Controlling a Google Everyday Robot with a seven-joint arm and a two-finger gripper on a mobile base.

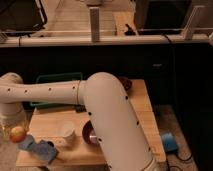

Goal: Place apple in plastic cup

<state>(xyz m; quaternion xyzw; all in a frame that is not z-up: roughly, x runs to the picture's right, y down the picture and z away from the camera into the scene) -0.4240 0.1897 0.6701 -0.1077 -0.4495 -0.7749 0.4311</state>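
**Yellow-orange apple at the left edge, not yet in the cup**

White and bulky, the arm (pixel 107 120) fills the lower middle of the view. It hides the front right of the tabletop (pixel 55 116) and part of the purple bowl (pixel 88 136). At the front left corner lies a blue cloth (pixel 41 148).

Just beside the cloth, the apple (pixel 18 133) sits right at the tabletop's left edge, directly under the gripper (pixel 15 127) at the far left of the view. The gripper is opening and has let the apple go. I cannot tell whether the apple rests on the wood or is just off it.

Either way the task looks undone. The cup (pixel 66 131) stands apart to the right with no apple in it. The apple has yet to be carried over, centred on the rim and released.

The way across is bare wood, with the cloth just in front of that line. The bowl stands just beside the cup on its far side, so an overshoot could drop the apple into the wrong vessel. The left edge is the nearer risk: a loose apple there could roll off.

Farther back, a green tray (pixel 59 78) sits at the rear left under the forearm, which limits room that way. To the right, a blue object (pixel 169 142) lies on the floor. Beyond the tabletop runs a pale rail (pixel 110 40).
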